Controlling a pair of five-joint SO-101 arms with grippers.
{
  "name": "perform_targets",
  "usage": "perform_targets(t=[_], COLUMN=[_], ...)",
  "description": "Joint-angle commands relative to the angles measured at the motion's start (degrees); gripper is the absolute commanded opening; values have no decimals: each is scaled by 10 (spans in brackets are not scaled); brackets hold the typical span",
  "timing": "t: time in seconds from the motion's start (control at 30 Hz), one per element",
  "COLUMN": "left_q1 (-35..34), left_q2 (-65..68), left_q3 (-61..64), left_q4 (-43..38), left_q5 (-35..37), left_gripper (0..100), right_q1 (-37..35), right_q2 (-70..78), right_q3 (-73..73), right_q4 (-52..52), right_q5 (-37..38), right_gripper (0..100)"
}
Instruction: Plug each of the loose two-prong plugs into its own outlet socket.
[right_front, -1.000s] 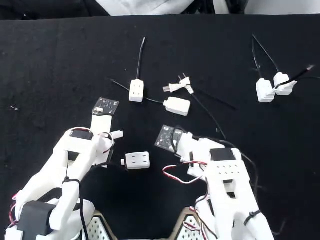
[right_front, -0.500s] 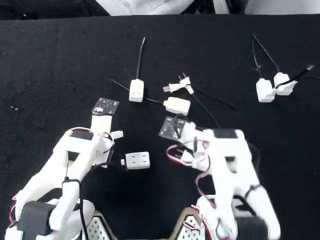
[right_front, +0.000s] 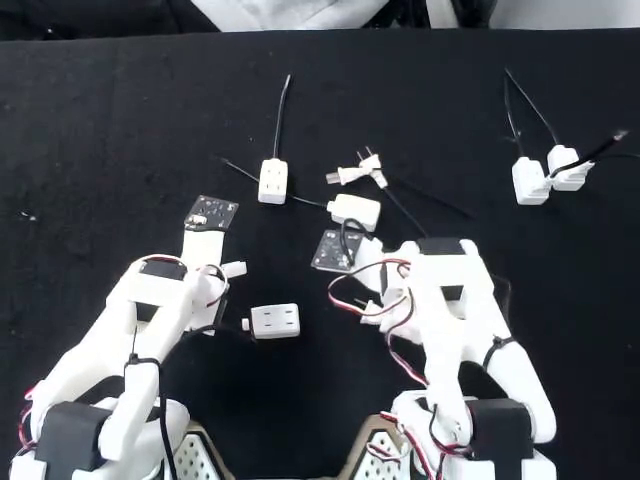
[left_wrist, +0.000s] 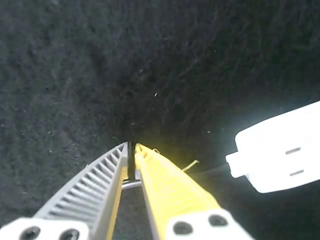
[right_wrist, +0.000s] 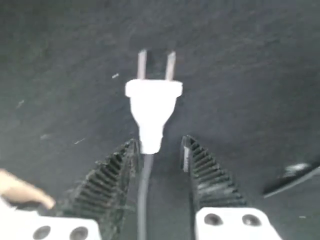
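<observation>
Right wrist view: white plug (right_wrist: 152, 102), two bare prongs, between right gripper's (right_wrist: 159, 142) spread fingers; left gripper (left_wrist: 131, 146) clamps black cord (left_wrist: 131, 167).

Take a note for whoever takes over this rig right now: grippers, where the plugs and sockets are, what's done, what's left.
Left gripper: shut on a black cord, beside a white socket.
Right gripper: open, straddling the tail of a two-prong plug on the table.
A second socket lies mid-table.
Done: the white pair at far right looks joined.
Left: grasp this plug, seat it, then any other loose plugs.
</observation>
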Motion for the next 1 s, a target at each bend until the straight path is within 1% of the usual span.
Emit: perform_targets(t=[0.0,0.07,0.13,0.4,0.47,0.57,0.7,0.87,0.97], left_q1=[-10,-10,-10,-10,-10,-10,-10,-10,-10], left_q2=[13,13,13,13,13,13,13,13,13], left_q3=[-12,-12,-12,-12,-12,-12,-12,-12,-12], left_q4=[-15,-15,-15,-15,-15,-15,-14,-16,-16], left_q5=[2,2,2,2,2,2,2,2,2], left_gripper=[30,30,30,30,30,30,30,30,30], right_q1=[5,14,18,19,20,20,21,17,21], right_q2=[2,2,2,2,2,2,2,1,1], right_q3=[19,36,44,48,48,47,48,33,15], right_q4=[-71,-108,-120,-90,-88,-86,-84,-39,-14], right_q5=[6,6,6,7,7,7,7,6,6], right_gripper=[134,134,134,132,101,7,79,182,182])
